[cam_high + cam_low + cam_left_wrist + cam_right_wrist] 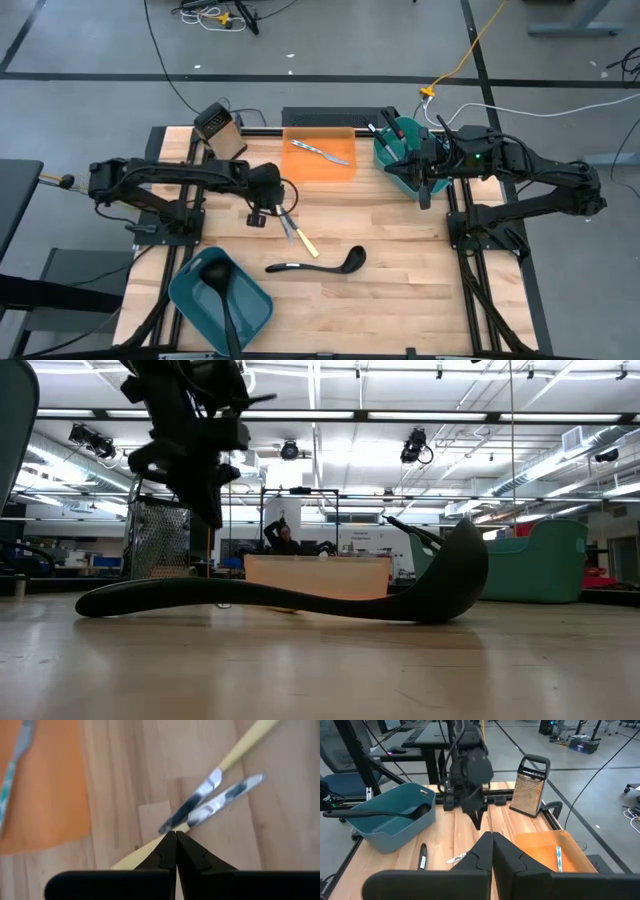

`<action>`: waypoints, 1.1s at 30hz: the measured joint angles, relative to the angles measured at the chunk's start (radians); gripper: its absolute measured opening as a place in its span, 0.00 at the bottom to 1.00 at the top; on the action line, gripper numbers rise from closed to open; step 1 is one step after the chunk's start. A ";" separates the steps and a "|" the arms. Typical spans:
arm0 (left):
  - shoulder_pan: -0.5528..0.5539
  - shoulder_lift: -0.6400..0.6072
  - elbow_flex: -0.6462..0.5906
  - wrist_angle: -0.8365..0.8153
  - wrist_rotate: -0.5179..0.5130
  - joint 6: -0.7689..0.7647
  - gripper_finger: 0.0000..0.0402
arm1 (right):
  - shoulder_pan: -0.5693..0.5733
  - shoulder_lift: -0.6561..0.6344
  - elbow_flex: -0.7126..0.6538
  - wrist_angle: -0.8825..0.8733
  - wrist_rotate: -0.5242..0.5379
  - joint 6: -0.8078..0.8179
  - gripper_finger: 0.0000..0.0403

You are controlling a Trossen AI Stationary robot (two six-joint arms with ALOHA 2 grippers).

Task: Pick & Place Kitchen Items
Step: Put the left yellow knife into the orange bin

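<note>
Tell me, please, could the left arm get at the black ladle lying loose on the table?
Probably yes. The left gripper, shut, hangs over the knives, and the ladle lies just beyond them on bare wood with nothing between.

You get overhead camera straight down on wooden butcher-block table [400,270]; low camera level at tabletop, close behind long black plastic ladle [300,595], also visible overhead. Wrist cameras look past own fingers.

No readable text, label, brand, number or sign was found in any view. Nothing legible was seen printed on the utensils, the bins, the tray, the arms or the table, and whatever stood in the room behind was too small to be made out.
</note>
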 joint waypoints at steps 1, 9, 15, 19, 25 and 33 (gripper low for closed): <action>0.000 0.017 0.000 -0.001 -0.001 0.016 0.02 | 0.000 0.000 0.000 0.000 0.000 0.001 0.02; 0.000 0.111 0.000 0.003 -0.001 0.100 0.02 | 0.000 0.000 0.000 0.000 0.000 0.002 0.02; 0.000 0.115 0.000 0.039 0.000 0.117 0.02 | 0.000 0.000 0.000 -0.002 0.000 0.001 0.02; 0.000 0.115 0.000 0.059 0.000 0.097 0.02 | 0.000 0.000 0.000 -0.015 0.000 -0.001 0.02; 0.004 0.115 0.000 0.068 0.000 -0.011 0.02 | 0.000 0.000 0.000 -0.040 0.000 -0.001 0.03; 0.004 0.115 0.000 0.067 -0.003 -0.004 0.02 | 0.000 0.000 0.000 -0.040 0.000 -0.002 0.03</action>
